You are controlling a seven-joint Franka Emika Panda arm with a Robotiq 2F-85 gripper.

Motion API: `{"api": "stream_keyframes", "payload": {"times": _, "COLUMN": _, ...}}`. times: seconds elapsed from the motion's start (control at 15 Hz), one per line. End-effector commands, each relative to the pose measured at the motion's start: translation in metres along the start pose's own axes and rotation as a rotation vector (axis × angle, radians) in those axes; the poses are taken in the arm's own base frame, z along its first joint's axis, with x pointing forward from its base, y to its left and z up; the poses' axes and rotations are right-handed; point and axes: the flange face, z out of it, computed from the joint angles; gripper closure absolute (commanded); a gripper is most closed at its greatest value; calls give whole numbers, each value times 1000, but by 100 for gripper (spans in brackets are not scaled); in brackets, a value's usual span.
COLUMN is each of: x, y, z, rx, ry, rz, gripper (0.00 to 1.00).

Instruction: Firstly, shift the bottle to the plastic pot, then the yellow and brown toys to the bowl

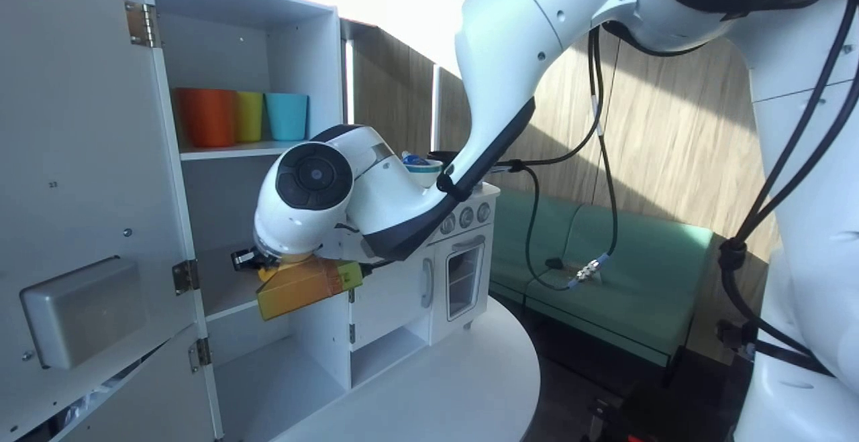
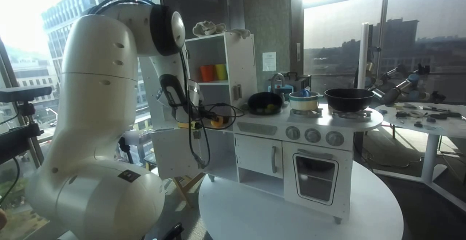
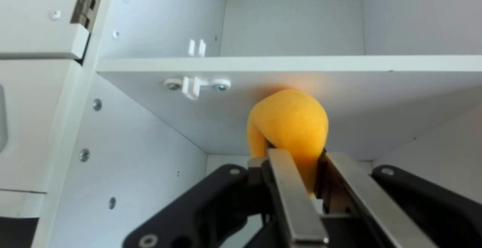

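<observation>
Holding the matte, rounded yellow toy (image 3: 292,116) in clamped jaws near the shelf's front edge (image 3: 395,63), the gripper (image 3: 301,157) covers one end; the pot (image 2: 303,105) partly hides the bottle (image 2: 305,92).

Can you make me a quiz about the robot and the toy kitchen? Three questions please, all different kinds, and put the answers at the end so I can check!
1. True or false: the blue bottle is in the pale pot.
2. How many cups can you see standing in a row on the shelf?
A) two
B) three
C) five
3. What is the gripper holding?

Key:
1. True. Its blue part shows above the rim.
2. B: orange, yellow and light blue.
3. The yellow toy, squeezed between its fingers.
</observation>
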Motion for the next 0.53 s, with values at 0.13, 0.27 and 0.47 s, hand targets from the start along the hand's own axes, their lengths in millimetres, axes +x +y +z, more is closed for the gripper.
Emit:
{"api": "stream_keyframes", "payload": {"times": 0.13, "x": -13, "y": -7, "z": -81, "rx": -22, "ry": -47, "rz": -23, "gripper": 84}}
{"api": "stream_keyframes", "payload": {"times": 0.27, "x": -9, "y": -8, "z": -100, "rx": -64, "ry": 0, "rz": -13, "gripper": 84}}
{"api": "stream_keyframes", "payload": {"times": 0.47, "x": -4, "y": -2, "z": -119, "rx": -136, "ry": 40, "rz": 15, "gripper": 84}}
